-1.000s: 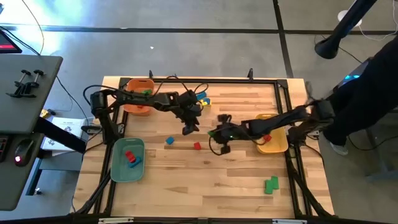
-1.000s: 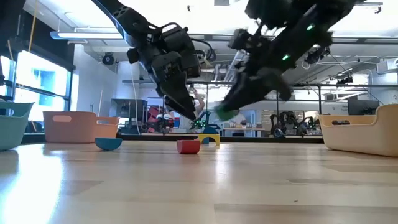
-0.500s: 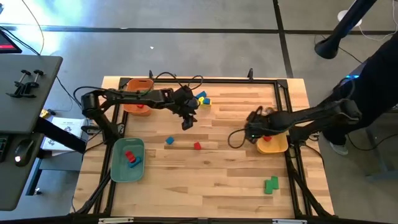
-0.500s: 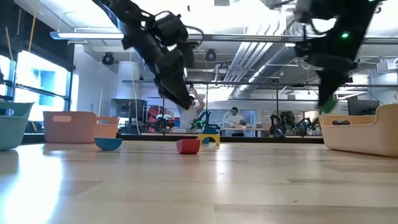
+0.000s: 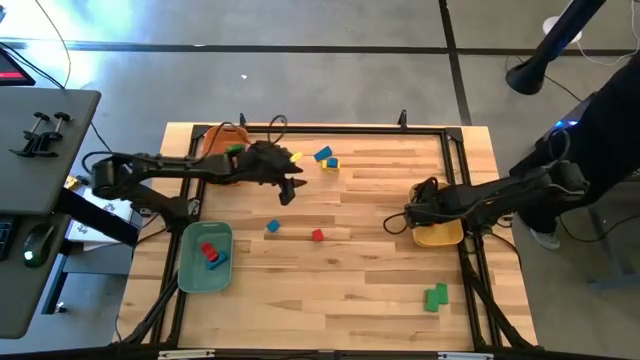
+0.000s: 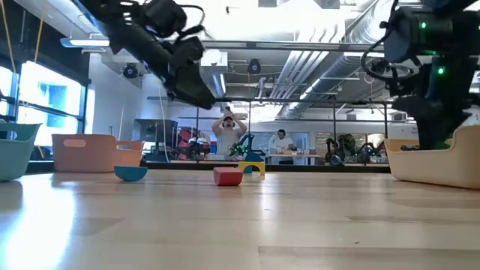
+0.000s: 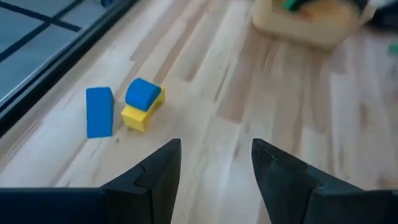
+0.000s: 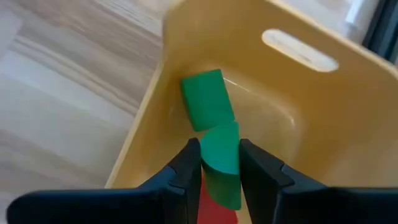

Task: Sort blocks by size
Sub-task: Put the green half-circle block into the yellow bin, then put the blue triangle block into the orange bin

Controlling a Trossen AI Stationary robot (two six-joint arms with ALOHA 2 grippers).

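Right gripper point(image 8: 219, 167) pinches a green block point(image 8: 222, 162) above the yellow tray point(image 8: 323, 143), where another green block point(image 8: 206, 99) lies. Left gripper point(image 7: 216, 163), jaws spread and empty, hangs near the orange tray point(image 5: 214, 136). Remaining blocks are scattered around.

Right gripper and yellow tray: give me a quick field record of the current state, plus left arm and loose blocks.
right gripper: shut on green block, above the yellow tray
yellow tray contents: another green block; something red under the held block
left gripper: open, empty, raised near the orange tray
loose blocks on table: three blue blocks, two yellow blocks, red block, two green blocks
teal tray: holds red and blue blocks
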